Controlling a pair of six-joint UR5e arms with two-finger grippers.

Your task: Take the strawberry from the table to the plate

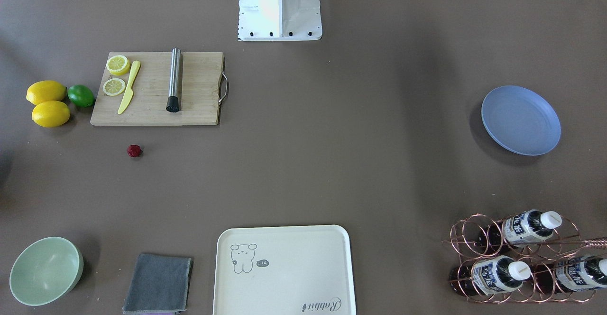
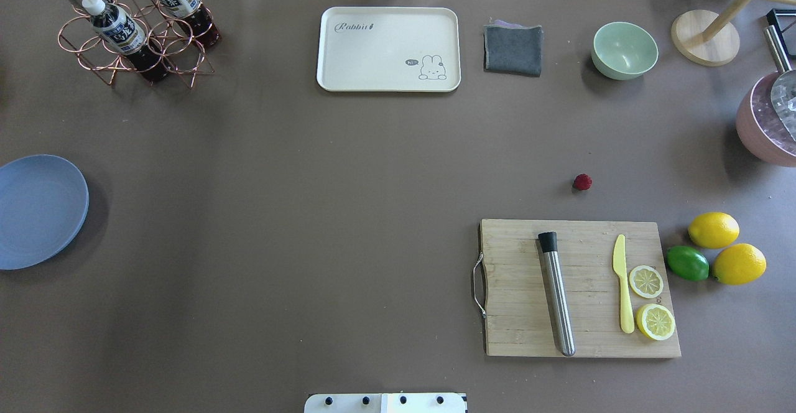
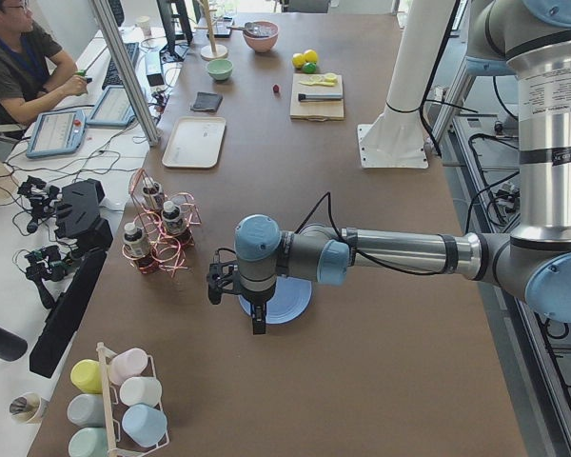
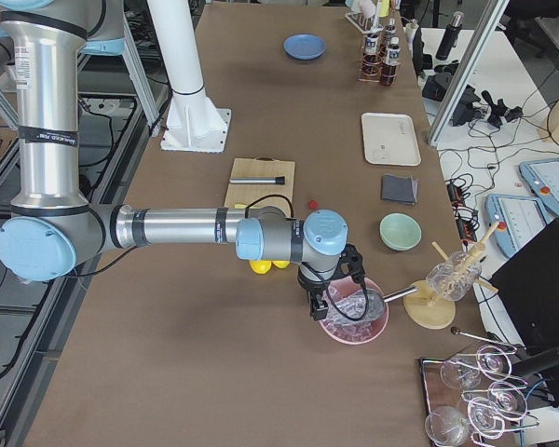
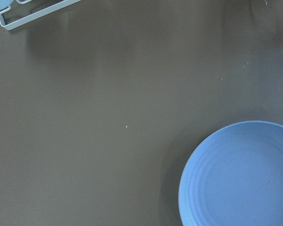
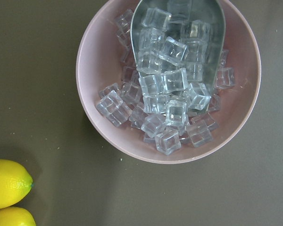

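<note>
The strawberry (image 1: 134,151) (image 2: 582,181), small and dark red, lies on the brown table (image 2: 323,201) just beyond the cutting board, with nothing near it. The blue plate (image 1: 520,120) (image 2: 37,211) sits bare at the table's left end. In the exterior left view my left gripper (image 3: 258,322) hangs above the plate (image 3: 295,300), and the left wrist view shows the plate (image 5: 240,174) at lower right. My right gripper (image 4: 315,303) hovers over a pink bowl of ice cubes (image 6: 170,80), far from the strawberry (image 4: 312,203). Both grippers are open.
A wooden cutting board (image 2: 578,288) carries a steel muddler, a yellow knife and lemon slices. Two lemons (image 2: 727,248) and a lime (image 2: 687,262) lie beside it. A cream tray (image 2: 388,49), grey cloth (image 2: 513,49), green bowl (image 2: 624,50) and bottle rack (image 2: 134,27) line the far edge.
</note>
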